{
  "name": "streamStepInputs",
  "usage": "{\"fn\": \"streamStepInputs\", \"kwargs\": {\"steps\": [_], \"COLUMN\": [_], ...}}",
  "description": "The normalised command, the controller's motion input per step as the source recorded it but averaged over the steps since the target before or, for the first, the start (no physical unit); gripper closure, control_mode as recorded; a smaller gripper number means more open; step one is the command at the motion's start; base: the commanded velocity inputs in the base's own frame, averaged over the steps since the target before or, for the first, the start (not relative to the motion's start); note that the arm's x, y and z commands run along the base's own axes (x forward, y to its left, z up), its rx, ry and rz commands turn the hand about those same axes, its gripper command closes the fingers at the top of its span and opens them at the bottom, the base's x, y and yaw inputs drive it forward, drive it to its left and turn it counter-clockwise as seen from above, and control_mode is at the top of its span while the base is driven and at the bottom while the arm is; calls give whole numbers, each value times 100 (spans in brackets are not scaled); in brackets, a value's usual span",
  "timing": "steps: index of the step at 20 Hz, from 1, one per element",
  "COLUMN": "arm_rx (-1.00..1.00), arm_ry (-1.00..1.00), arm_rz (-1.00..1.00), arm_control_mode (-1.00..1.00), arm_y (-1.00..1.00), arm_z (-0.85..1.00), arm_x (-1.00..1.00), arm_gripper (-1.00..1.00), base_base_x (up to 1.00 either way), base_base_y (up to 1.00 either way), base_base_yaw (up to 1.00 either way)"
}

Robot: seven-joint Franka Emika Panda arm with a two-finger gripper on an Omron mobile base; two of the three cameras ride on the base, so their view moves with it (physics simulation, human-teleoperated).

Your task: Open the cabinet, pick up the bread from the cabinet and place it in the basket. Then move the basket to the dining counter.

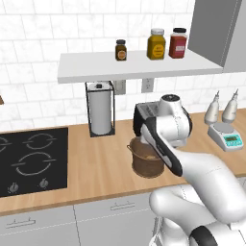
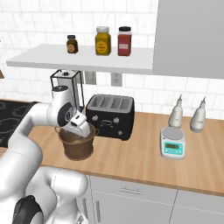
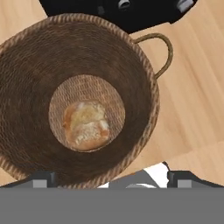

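Observation:
The dark-brown woven basket (image 1: 146,164) (image 2: 78,148) stands on the wooden worktop in front of the black toaster. In the hand view I look straight down into the basket (image 3: 131,65), and the golden-brown bread (image 3: 86,124) lies on its round bottom. My gripper (image 2: 85,130) (image 3: 114,180) hovers just above the basket's rim, open, its fingertips (image 3: 41,178) wide apart with nothing between them. The grey wall cabinet (image 1: 216,29) (image 2: 192,35) hangs at the upper right and its front looks shut. The dining counter is out of view.
A black toaster (image 2: 110,114) stands right behind the basket. A paper-towel holder (image 1: 101,115) is to its left, then the black hob (image 1: 31,161). A kitchen scale (image 2: 173,148) and two shakers (image 2: 176,114) sit to the right. The shelf (image 1: 96,67) carries three spice jars.

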Motion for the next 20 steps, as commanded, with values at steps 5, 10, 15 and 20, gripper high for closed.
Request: {"fn": "streamStepInputs", "kwargs": {"steps": [5, 10, 15, 20], "arm_rx": [0, 4, 22, 13], "arm_ry": [-4, -2, 0, 0], "arm_rz": [-17, -2, 3, 2], "arm_control_mode": [-100, -100, -100, -100], "arm_y": [-49, -24, -5, 0], "arm_z": [0, 0, -2, -3], "arm_x": [-25, -3, 1, 4], "arm_gripper": [-100, -100, -100, -100], "base_base_x": [0, 0, 0, 0], "base_base_y": [0, 0, 0, 0], "base_base_yaw": [0, 0, 0, 0]}}
